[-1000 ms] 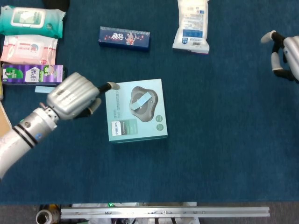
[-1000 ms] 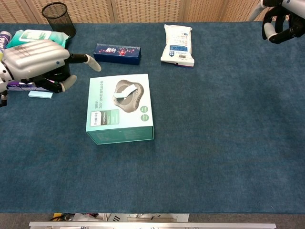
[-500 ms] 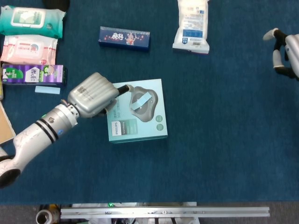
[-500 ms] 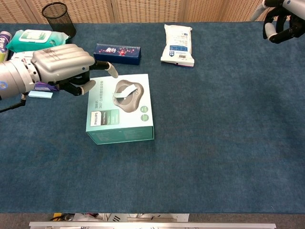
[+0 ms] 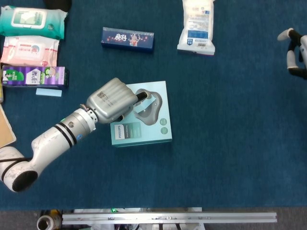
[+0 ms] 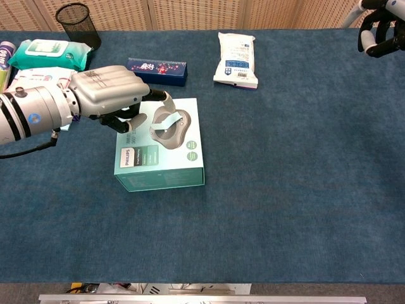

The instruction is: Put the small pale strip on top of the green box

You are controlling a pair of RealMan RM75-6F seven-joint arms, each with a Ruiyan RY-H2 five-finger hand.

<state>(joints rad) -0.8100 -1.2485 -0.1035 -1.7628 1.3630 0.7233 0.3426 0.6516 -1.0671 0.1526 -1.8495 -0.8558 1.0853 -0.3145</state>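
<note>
The left robot hand [image 6: 111, 95], fingers curled in and grasping nothing, hovers over the green cardboard box [image 6: 166, 163] beside the small pale blue strip [image 6: 168, 121] lying on it.

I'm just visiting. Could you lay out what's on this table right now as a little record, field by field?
surface: dark blue table cloth
green box: lies flat near the middle
small pale strip: on the box's top
left hand: over the box's left part, fingers by the strip
right hand: raised at the far right edge, holding nothing visible
behind the box: dark blue carton, white pouch
far left: wipe packs
</note>
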